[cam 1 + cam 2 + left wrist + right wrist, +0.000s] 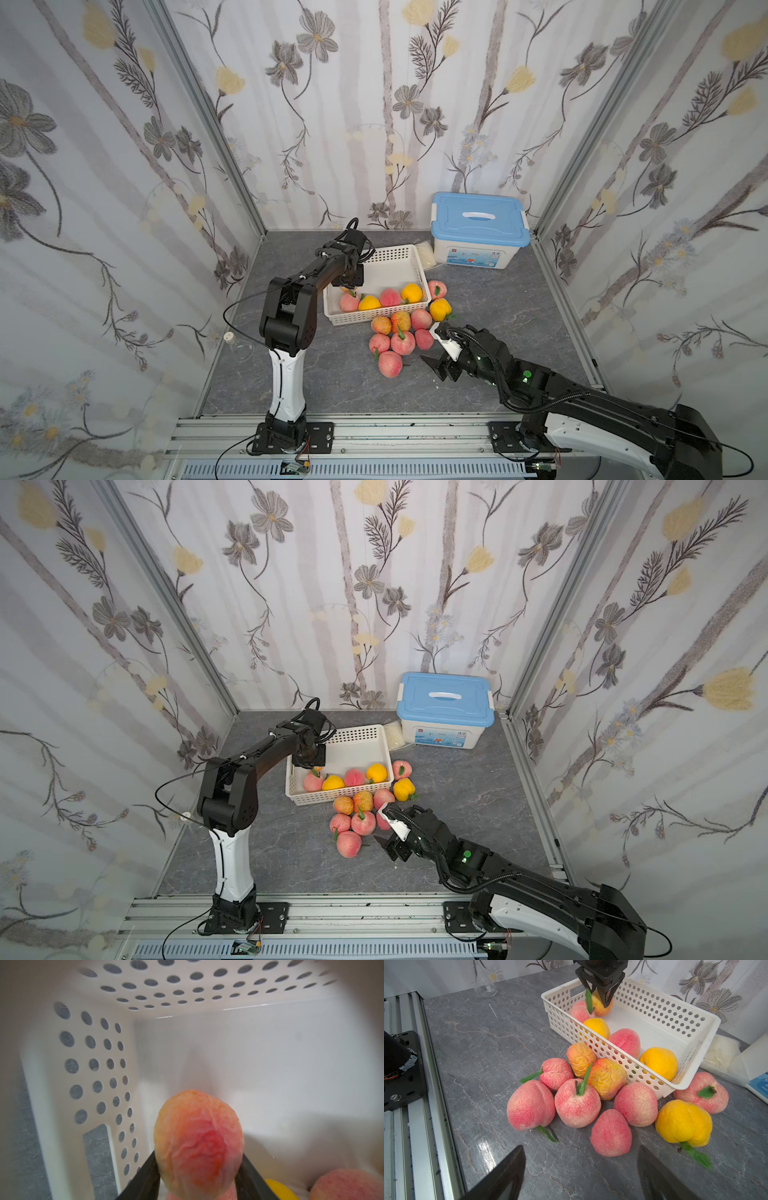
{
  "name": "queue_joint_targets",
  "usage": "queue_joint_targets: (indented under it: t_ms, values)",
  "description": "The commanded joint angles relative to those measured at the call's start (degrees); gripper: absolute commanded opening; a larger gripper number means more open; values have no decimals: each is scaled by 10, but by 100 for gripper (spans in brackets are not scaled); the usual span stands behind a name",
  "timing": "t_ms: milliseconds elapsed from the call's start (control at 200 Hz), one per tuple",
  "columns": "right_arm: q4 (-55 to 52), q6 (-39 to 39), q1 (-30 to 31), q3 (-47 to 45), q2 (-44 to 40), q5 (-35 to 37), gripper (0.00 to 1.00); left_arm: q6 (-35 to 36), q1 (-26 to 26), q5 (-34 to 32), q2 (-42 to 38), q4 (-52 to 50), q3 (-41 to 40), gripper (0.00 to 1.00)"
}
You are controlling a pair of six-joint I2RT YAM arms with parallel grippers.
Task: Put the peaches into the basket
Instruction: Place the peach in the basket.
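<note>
My left gripper (350, 285) is shut on an orange-pink peach (197, 1142) and holds it low over the near-left corner of the white perforated basket (376, 318). The right wrist view shows that gripper (600, 998) gripping this peach (599, 1009) from above. Several peaches lie in the basket along its front wall, among them a yellow one (369, 303) and a pink one (390, 298). Several more are heaped on the table in front of the basket (643, 1076), the nearest a pink peach (611, 1133). My right gripper (580, 1151) stands open just short of that heap, nothing between its fingers.
A white box with a blue lid (480, 232) stands at the back right, with a white plastic bag (428, 255) between it and the basket. A glass flask (239, 347) sits by the left wall. Wallpapered walls close in three sides; the metal rail (374, 432) runs along the front.
</note>
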Motion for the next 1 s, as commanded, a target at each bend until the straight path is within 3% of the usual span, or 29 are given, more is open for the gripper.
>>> queue_joint_targets:
  t_ms: [0, 994]
  values:
    - [30, -4, 0, 2, 0, 2, 84, -6, 2, -12, 1, 9, -7, 54]
    - [29, -3, 0, 1, -1, 5, 84, -11, 4, -18, -13, -1, -6, 72]
